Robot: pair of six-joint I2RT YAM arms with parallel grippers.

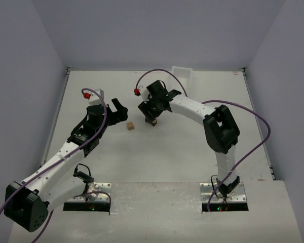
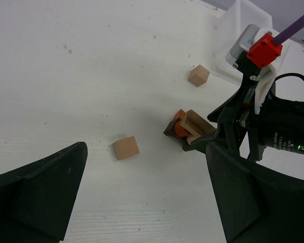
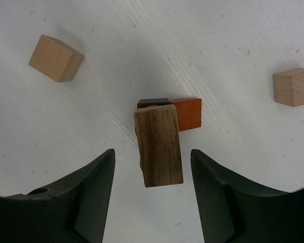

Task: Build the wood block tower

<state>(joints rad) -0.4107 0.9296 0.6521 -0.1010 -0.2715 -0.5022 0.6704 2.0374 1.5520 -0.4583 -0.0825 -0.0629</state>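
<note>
The white table [image 1: 192,157] is filling the overhead view, with the left arm [image 1: 55,162] and the right arm [image 1: 220,129] reaching in from six o'clock toward its middle. The white tray [image 1: 181,74] is sitting at twelve o'clock on the far edge. The left wrist camera is catching only a corner of it, cut off at one o'clock. The left gripper [image 1: 120,110] is hanging with its jaws spread wide and nothing between them. In its own camera they are showing as two dark wedges, cropped by the bottom edge. The right gripper [image 1: 151,114] is hovering directly over the block tower [image 3: 159,136] near the table's middle, hiding nearly all of it from overhead. Its own camera is showing what overhead cannot: the jaws are standing apart, with bare table on either side of the top piece, so they are gripping nothing. That view is looking straight down on a streaked tan bar [image 3: 158,147], which is covering most of a dark block [image 3: 153,103] and an orange block [image 3: 188,114]. The number of layers is hard to make out. One tan cube [image 1: 130,125] is lying at nine o'clock of the tower. A second tan cube [image 2: 198,76] is appearing only in the wrist views, well apart from the stack.
</note>
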